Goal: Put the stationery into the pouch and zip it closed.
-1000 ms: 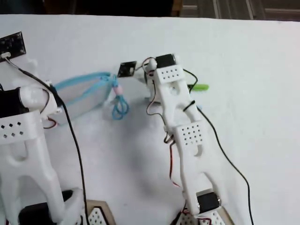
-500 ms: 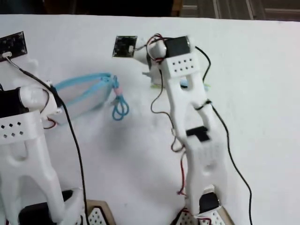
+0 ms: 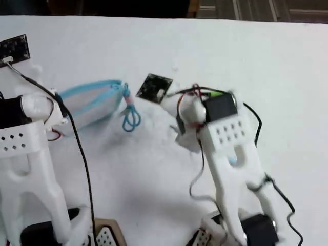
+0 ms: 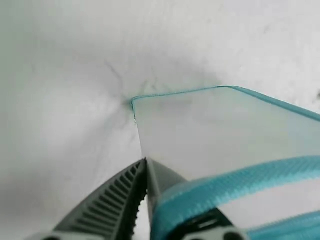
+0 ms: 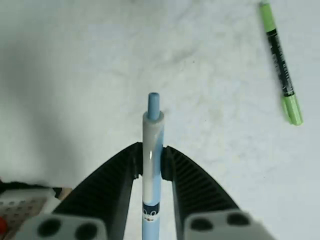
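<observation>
Now, right pincer: pinching the blue pen, which sticks out past the tips.
Left pincer: pressed together on the pouch edge.
Pouch place: 10 o'clock on the worktop.
Green marker: 3 o'clock from the pouch, well apart.

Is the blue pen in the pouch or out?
Out: the right gripper is shut on the pen, apart from the pouch.

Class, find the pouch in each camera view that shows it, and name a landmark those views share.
High view: the pouch lies left of centre, by the left arm.
Left wrist view: its clear side runs into the left gripper, which grips it.
Shared landmark: the teal zip.
</observation>
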